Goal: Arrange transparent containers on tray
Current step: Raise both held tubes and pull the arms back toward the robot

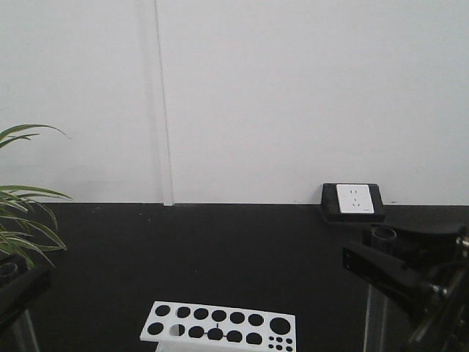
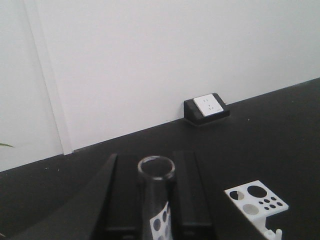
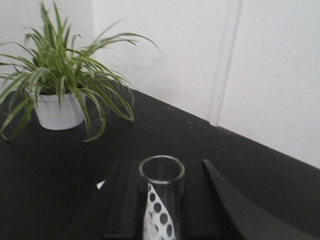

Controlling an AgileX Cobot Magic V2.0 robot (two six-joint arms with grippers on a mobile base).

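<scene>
The bench (image 1: 220, 249) has a matte black top that runs back to a plain white wall (image 1: 293, 88). A thin vertical seam marks the wall left of centre. A black wedge-shaped socket box (image 1: 354, 200) with a white faceplate sits on the bench against the wall, to the right. At the near edge lies a white rack (image 1: 220, 326) whose flat top is pierced with rows of round holes, large ones and a cluster of small ones. On the left side stands a spider plant (image 3: 65, 75) in a white pot (image 3: 57, 112), its long striped leaves arching over the black surface.

The left hand (image 2: 150, 165) is narrowed onto the left-hand tube (image 2: 156, 195), a clear glass test tube held upright between its two black fingers (image 2: 192, 195). The open rim points up and the rack's holes show through the glass. The right hand (image 3: 161, 165) grips the right-hand tube (image 3: 161, 200) the same way. That tube also stands upright between dark fingers (image 3: 122, 200), rim uppermost, with the dotted rack visible through its wall. Both tubes are held above the bench, each in its own hand, well apart from one another.
</scene>
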